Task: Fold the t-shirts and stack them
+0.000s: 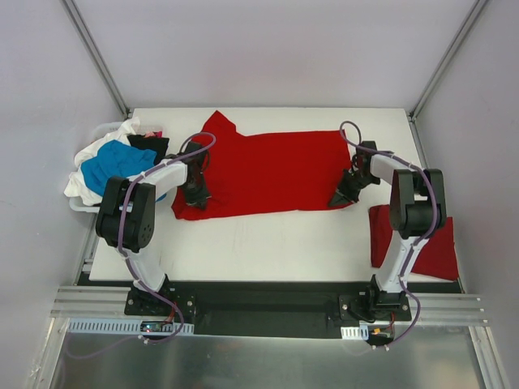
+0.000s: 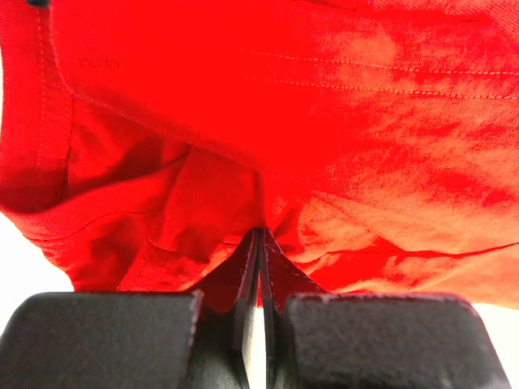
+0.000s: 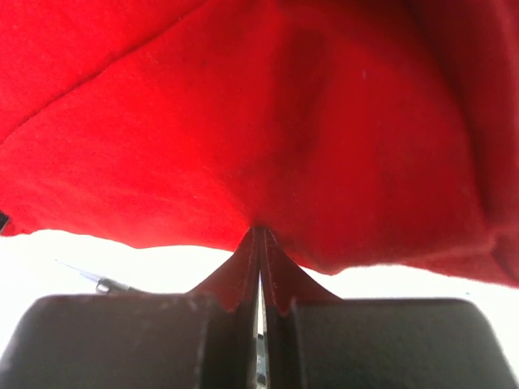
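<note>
Overhead view spans table [image 1: 243, 243]; both wrist views close on red t-shirt [image 1: 276, 174].

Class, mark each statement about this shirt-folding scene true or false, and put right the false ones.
1. The left gripper and the right gripper are both shut on the spread shirt. True.
2. The folded shirt lies at the left side of the table. False: it lies at the right side.
3. The pile at the left holds white, blue and black cloth. True.
4. The spread shirt is blue. False: it is red.
</note>
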{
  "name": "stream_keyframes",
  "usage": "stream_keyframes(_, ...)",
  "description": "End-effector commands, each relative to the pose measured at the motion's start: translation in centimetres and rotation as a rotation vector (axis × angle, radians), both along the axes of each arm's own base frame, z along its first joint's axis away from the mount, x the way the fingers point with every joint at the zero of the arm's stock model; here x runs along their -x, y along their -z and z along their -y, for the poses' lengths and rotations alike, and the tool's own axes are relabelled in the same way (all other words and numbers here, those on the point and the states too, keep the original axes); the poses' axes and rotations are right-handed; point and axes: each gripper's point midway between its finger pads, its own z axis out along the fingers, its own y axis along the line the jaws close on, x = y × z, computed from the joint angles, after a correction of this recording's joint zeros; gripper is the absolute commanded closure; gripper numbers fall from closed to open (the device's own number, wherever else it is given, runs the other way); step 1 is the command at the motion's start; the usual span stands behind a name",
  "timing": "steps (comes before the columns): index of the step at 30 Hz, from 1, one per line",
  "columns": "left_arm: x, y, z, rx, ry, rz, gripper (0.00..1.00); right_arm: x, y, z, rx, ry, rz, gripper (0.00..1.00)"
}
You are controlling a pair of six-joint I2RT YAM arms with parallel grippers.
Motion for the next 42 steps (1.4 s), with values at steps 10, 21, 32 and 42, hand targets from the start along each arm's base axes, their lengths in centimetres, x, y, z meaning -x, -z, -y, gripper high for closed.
stream_keyframes(10, -1.1, -1.7, 0.9, 0.032, 0.037, 0.043, 1.0, -4.2, -7.8, 6.7, 0.629, -0.023, 0.398, 0.99)
stream_keyframes(21, -1.2, -3.4, 1.0, 0.042, 0.051, 0.098, 1.0, -1.9, -5.7, 8.8, 0.855, -0.032, 0.257, 0.99)
stream_keyframes(32, -2.7, -3.9, -0.6, -0.053, 0.044, 0.144, 1.0, -1.4, -3.0, 5.2, 0.72, -0.051, 0.162, 0.99)
stream_keyframes(42, -6.5, -3.9, -1.6, -0.169, -0.045, 0.202, 1.0, -7.4, -4.6, 0.0, 0.533, -0.067, 0.314, 0.99)
